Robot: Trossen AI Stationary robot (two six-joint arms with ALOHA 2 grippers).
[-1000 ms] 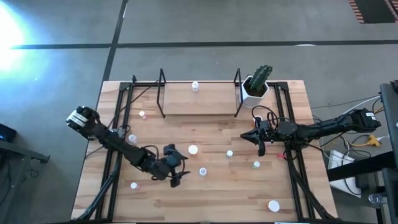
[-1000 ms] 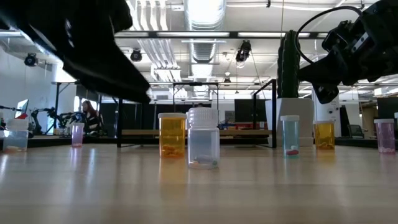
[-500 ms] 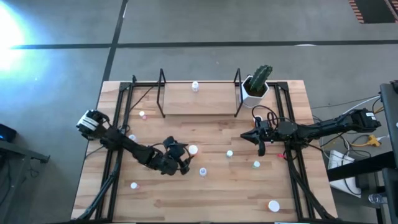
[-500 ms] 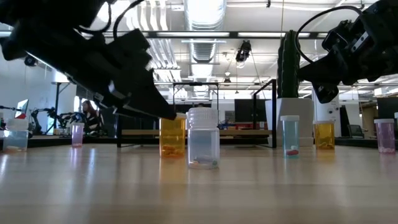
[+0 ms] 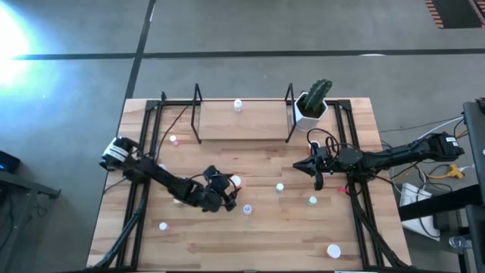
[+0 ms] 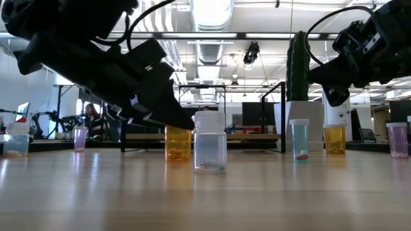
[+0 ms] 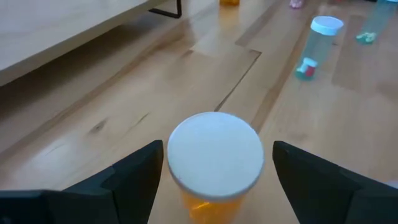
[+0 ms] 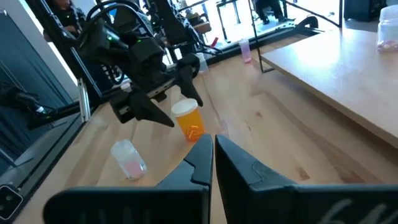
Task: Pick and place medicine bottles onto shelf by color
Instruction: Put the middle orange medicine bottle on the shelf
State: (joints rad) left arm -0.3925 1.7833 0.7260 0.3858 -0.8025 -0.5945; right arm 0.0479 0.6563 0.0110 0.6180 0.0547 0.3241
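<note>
Left end effector (image 7: pixel 214 180), fingers spread, straddles the white-capped orange medicine bottle (image 7: pixel 216 163) before the light-wood shelf (image 5: pixel 241 121) (pre-grasp alignment); right end effector (image 5: pixel 316 173) waits pressed together.

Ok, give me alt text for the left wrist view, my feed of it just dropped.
An orange bottle with a white cap stands upright on the wooden table, centred between the open fingers of the left end effector, which do not touch it. Farther off stands a slim blue bottle, and the edge of the light-wood shelf runs across one corner.
</note>
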